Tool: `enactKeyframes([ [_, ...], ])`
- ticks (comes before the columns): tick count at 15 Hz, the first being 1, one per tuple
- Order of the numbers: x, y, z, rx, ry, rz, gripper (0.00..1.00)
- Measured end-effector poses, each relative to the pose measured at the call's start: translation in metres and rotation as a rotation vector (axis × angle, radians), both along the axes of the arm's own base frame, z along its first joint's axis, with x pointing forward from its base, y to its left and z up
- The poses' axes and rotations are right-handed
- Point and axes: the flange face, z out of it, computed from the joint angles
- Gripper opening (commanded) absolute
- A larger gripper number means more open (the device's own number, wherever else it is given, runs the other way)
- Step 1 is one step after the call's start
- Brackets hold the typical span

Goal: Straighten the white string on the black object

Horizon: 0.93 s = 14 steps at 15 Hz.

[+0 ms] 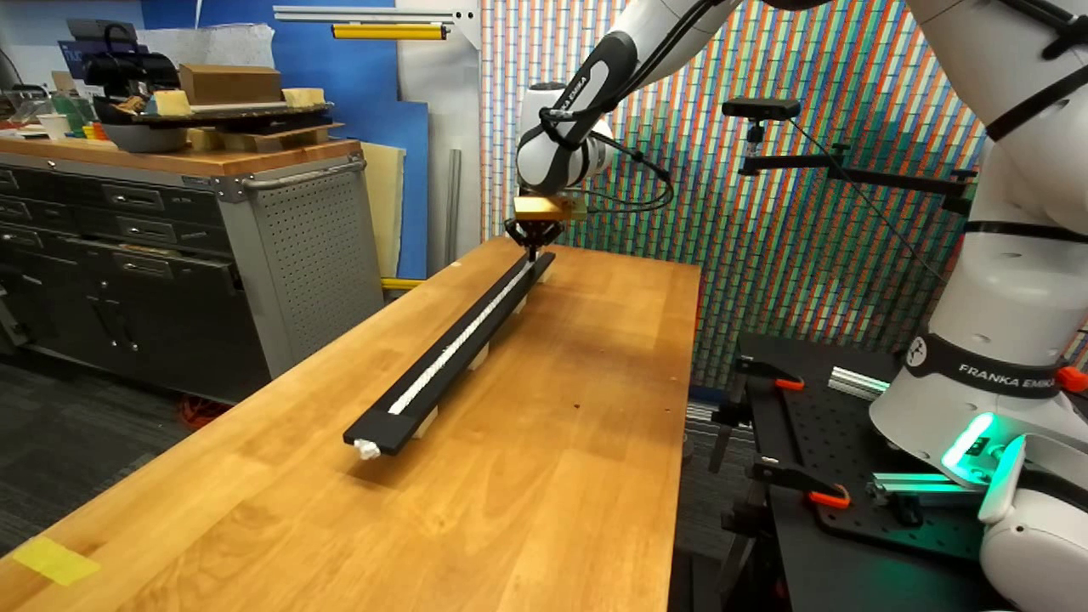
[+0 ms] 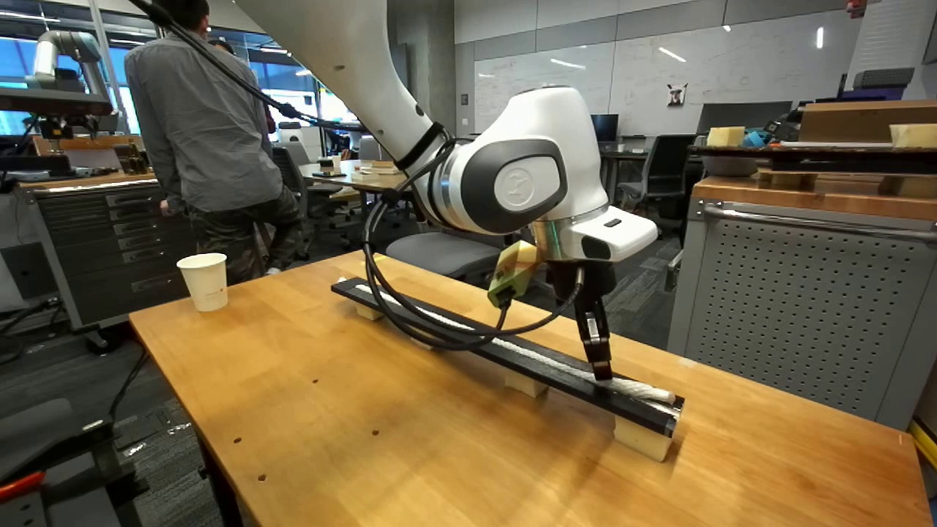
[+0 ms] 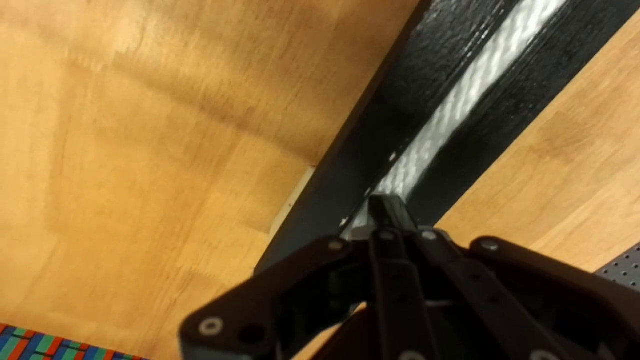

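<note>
The black bar (image 1: 382, 427) lies lengthwise on the wooden table, raised on small blocks; it also shows in an exterior view (image 2: 631, 411) and the wrist view (image 3: 400, 110). The white string (image 1: 463, 338) runs nearly straight along its top, also in an exterior view (image 2: 545, 357) and the wrist view (image 3: 465, 97). Past the gripper, its end lies beside a second pale strip. My gripper (image 2: 602, 373) points down onto the string near that bar end, also in an exterior view (image 1: 532, 253). In the wrist view the gripper's fingertips (image 3: 389, 200) are together over the string, hiding part of it.
Pale wooden blocks (image 2: 643, 438) hold the bar above the wooden table (image 1: 544, 476). A paper cup (image 2: 205, 283) stands at a table corner. Yellow tape (image 1: 55, 561) marks another corner. The arm's black cables (image 2: 439, 340) hang across the bar. A grey cabinet (image 2: 812, 307) stands beyond the table.
</note>
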Motion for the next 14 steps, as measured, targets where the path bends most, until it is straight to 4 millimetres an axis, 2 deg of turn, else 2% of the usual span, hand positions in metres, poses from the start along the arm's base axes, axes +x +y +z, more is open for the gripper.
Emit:
enactKeyframes([
  [6, 0.001, -0.0007, -0.007, 0.004, 0.016, -0.011, 0.0],
  [14, 0.0054, -0.0024, -0.006, 0.014, 0.027, -0.046, 0.0],
])
